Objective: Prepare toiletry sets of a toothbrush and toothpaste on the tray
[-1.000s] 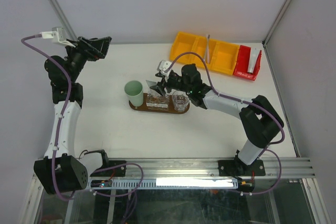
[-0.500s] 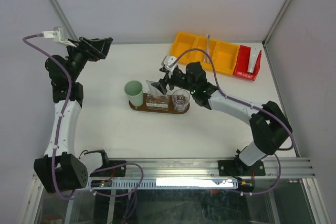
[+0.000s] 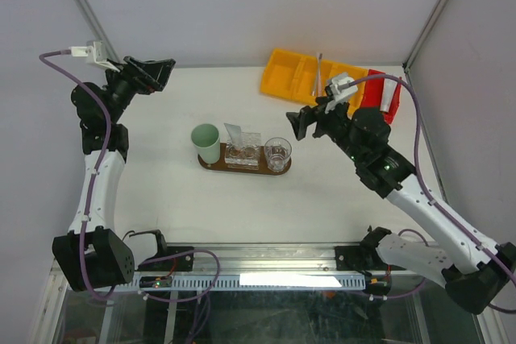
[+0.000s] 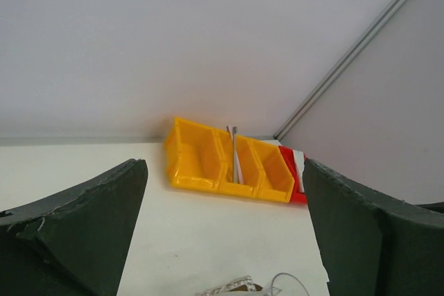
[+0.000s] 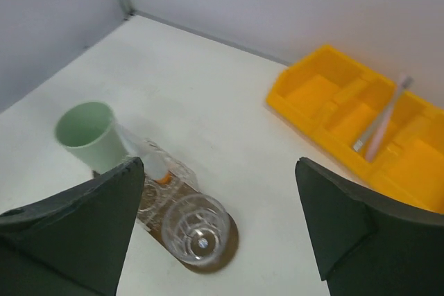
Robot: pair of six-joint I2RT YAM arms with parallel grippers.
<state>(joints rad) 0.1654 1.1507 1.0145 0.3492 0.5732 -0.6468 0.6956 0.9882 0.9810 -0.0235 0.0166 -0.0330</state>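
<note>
— The right gripper (image 3: 300, 124) is pulling away from the tray (image 3: 254, 171). A second ago it was hanging over the middle glass (image 3: 242, 153); now it is hovering between the tray and the yellow divided bin (image 3: 286, 70).

— Is it carrying anything?

— No. Its fingers are standing wide apart with nothing between them. The toothpaste tube (image 3: 235, 132) is sticking up out of the middle glass, well apart from that gripper and to its left.

— And the toothbrush (image 3: 318, 76)?

— It is lying in the yellow divided bin, near the right gripper, just beyond it. A second tube (image 3: 390, 93) is sitting in the red bin (image 3: 372, 101).

— What else is standing on the tray?

— A mint-green cup (image 3: 205, 142) at its left end and an empty glass (image 3: 276, 154) at its right.

— The left gripper (image 3: 160, 70)?

— It is hanging near the far left corner, fingers spread and holding nothing, well apart from the tray.
</note>
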